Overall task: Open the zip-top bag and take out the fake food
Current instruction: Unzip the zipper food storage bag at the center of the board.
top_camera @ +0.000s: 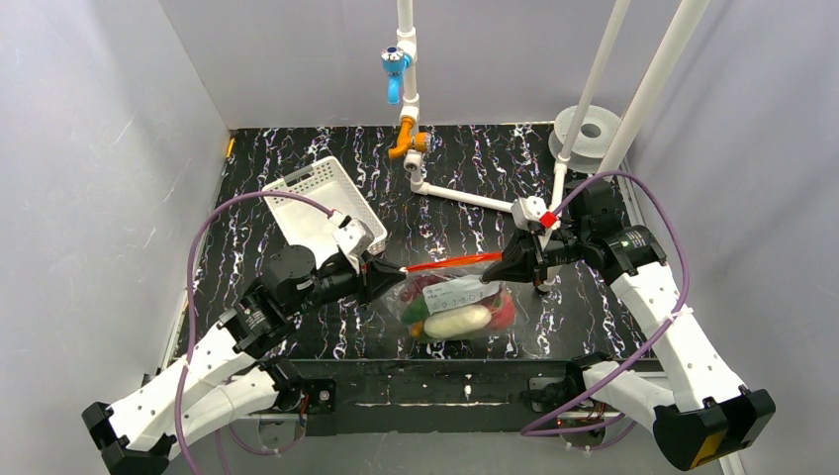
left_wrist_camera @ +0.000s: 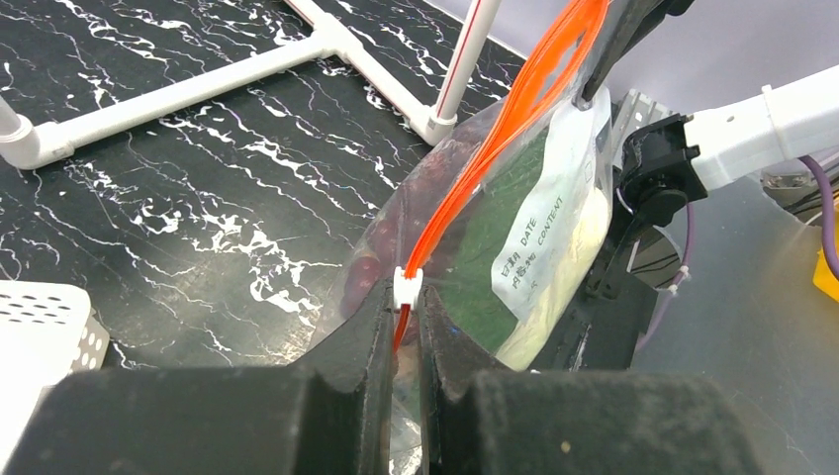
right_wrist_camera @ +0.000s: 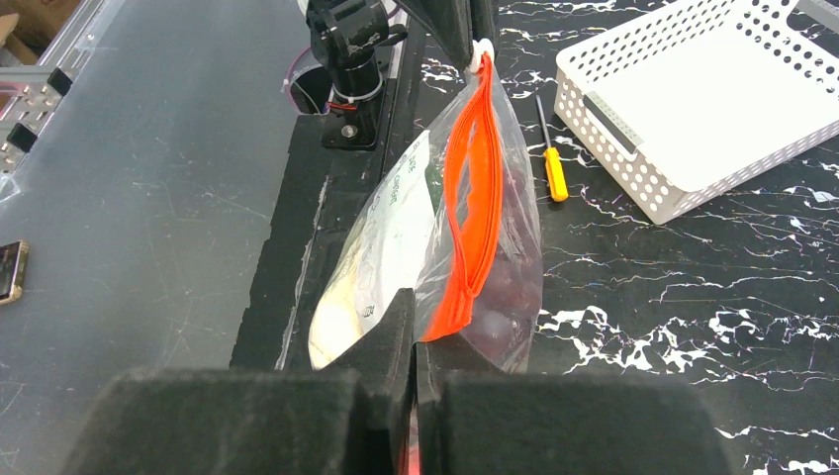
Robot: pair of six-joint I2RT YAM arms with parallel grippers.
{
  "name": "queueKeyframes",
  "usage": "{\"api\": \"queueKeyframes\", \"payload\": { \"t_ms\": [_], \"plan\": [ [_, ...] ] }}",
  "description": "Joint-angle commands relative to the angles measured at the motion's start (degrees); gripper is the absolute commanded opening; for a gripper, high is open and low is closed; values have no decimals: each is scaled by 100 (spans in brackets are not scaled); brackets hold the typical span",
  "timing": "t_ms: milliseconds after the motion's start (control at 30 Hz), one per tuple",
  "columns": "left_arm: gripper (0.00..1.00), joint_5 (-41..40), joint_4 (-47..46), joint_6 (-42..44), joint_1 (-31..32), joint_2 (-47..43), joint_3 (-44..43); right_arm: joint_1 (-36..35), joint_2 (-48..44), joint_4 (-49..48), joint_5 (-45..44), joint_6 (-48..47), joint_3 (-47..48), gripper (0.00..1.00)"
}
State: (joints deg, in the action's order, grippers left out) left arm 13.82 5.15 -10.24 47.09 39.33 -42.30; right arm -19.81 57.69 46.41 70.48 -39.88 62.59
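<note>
Item: zip-top bag (top_camera: 457,302), mid-table toward near edge, strung up by orange zip strip (top_camera: 450,263) between my two grippers. Contents: fake food (top_camera: 460,319), bunched low inside. My left gripper (left_wrist_camera: 406,322): pinched on white slider (left_wrist_camera: 407,285) end. My right gripper (right_wrist_camera: 414,332): pinched on opposite strip end. Beyond, far left: white basket (top_camera: 317,203), apart.

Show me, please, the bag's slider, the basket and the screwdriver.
slider (left_wrist_camera: 408,287): left wrist view, white clip face
basket (right_wrist_camera: 643,183): right wrist view, perforated side wall
screwdriver (right_wrist_camera: 556,176): right wrist view, yellow handle
</note>
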Motion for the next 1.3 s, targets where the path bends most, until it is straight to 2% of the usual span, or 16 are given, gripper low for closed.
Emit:
{"api": "queueKeyframes", "payload": {
  "t_ms": [0, 1267],
  "plan": [
    [0, -601, 184, 219, -85, -228, -82, 178, -104, 161, 59, 28, 230, 1],
    [0, -1268, 956, 555, -85, -659, -146, 294, -124, 152, 34, 31, 192, 1]
  ]
}}
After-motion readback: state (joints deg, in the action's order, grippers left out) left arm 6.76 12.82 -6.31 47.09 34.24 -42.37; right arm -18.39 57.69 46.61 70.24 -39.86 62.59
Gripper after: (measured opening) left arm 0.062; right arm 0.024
